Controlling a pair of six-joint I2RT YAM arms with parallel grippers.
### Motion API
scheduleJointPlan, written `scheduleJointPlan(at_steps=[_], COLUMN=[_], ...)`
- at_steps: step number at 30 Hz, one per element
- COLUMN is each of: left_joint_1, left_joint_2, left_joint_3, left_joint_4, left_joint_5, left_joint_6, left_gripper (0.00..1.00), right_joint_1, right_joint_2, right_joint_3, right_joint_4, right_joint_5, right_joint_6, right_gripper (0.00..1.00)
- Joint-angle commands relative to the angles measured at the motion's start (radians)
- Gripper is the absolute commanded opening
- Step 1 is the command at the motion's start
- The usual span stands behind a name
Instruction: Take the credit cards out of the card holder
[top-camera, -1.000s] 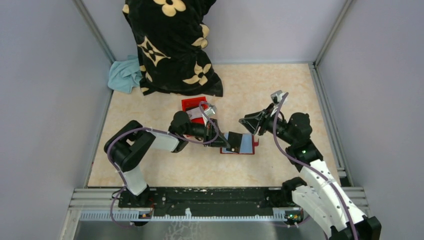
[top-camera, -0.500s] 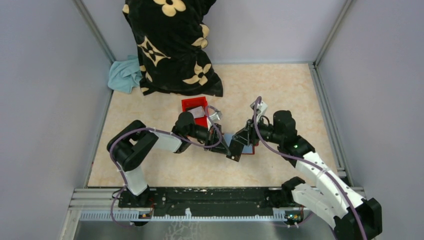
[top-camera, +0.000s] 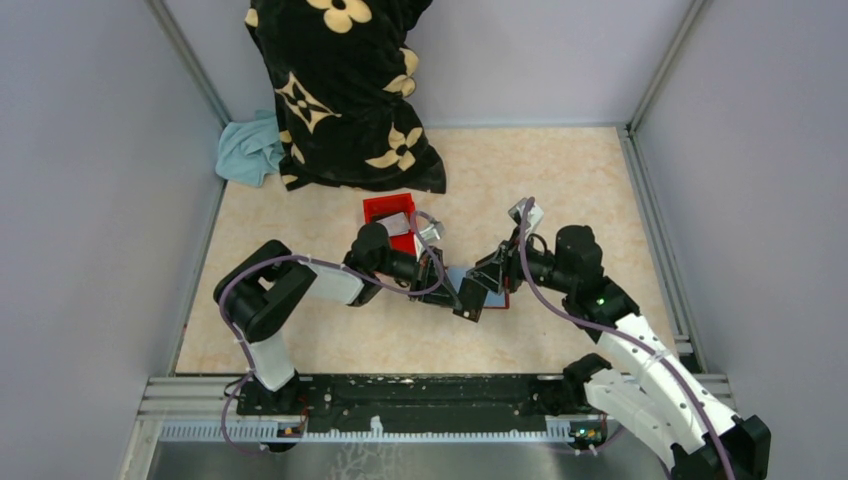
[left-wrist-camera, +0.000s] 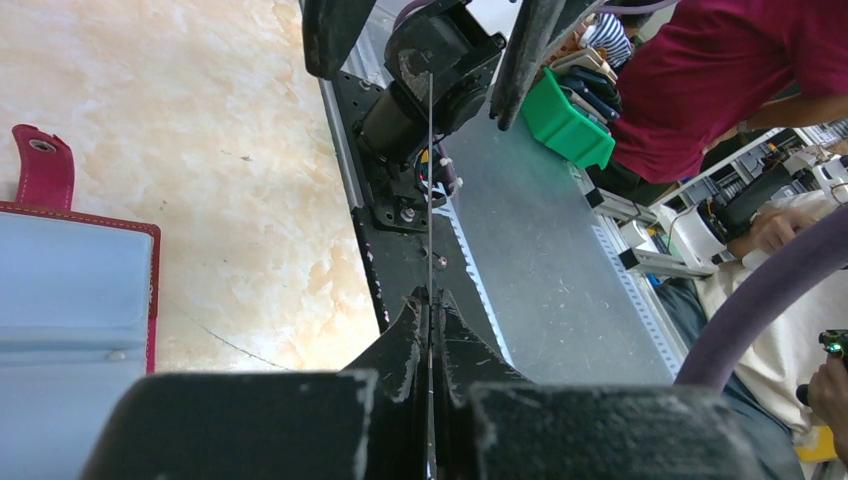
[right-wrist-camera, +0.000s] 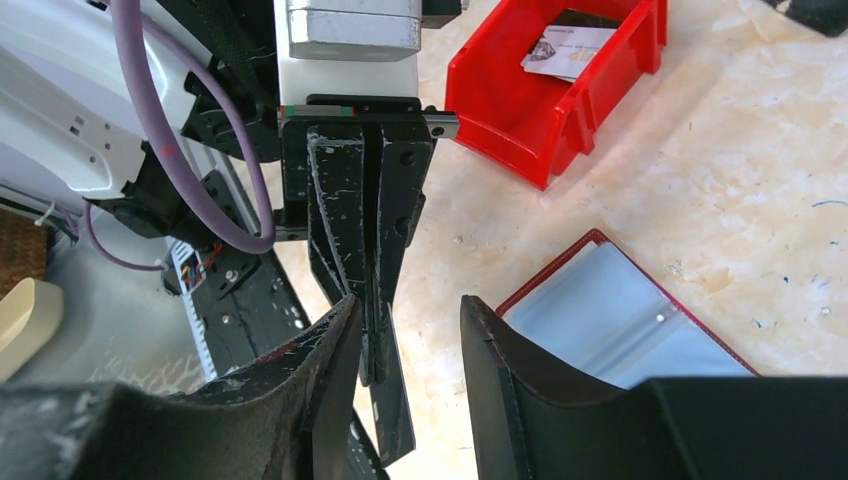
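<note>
The left gripper (left-wrist-camera: 430, 298) is pressed fully closed on a thin credit card (left-wrist-camera: 430, 180) (seen edge-on). The card is straddled by the right gripper (right-wrist-camera: 405, 320), whose fingers are held half parted, with nothing clamped. Just beyond, the card holder (right-wrist-camera: 620, 320) is laid open on the table (top-camera: 560, 180), pale lining up. Farther off, a red box (right-wrist-camera: 520, 120) is set.

card holder (left-wrist-camera: 70, 300): cut by left edge | credit card (left-wrist-camera: 430, 180) in left claw (left-wrist-camera: 431, 298): edge-on, face unseen
</note>
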Motion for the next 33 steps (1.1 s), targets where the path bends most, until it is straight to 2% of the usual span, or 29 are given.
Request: scheduleJointPlan(at_steps=[1, 8, 25, 28, 33], left_joint_1=[0.0, -0.001, 0.0, 0.0, 0.002], left_joint_2=[-0.02, -0.021, -0.044, -0.047, -0.047], left_joint_3=[0.016, 0.016, 0.009, 0.009, 0.009], left_joint_4=[0.011, 0.012, 0.01, -0.001, -0.008], left_joint_5=[0.006, 0.007, 0.009, 0.006, 0.001], left_joint_6=[0.024, 0.026, 0.031, 0.042, 0.047], left_gripper=[0.0, 0.0, 0.0, 0.0, 0.0], right_joint_1=[0.006, 0.006, 0.008, 0.014, 0.017], right_joint_2=[-0.006, -0.003, 0.031, 0.035, 0.04], right_joint_3=[0.029, 0.011, 0.018, 0.018, 0.019], right_joint_4=[0.053, 0.039, 0.005, 0.001, -0.005], right_joint_5=[-0.042, -0.092, -0.123, -0.135, -0.144], right_joint_6=[-0.001, 0.0, -0.022, -0.022, -0.025], right_gripper=[0.41, 0.3, 0.28, 0.26, 0.18])
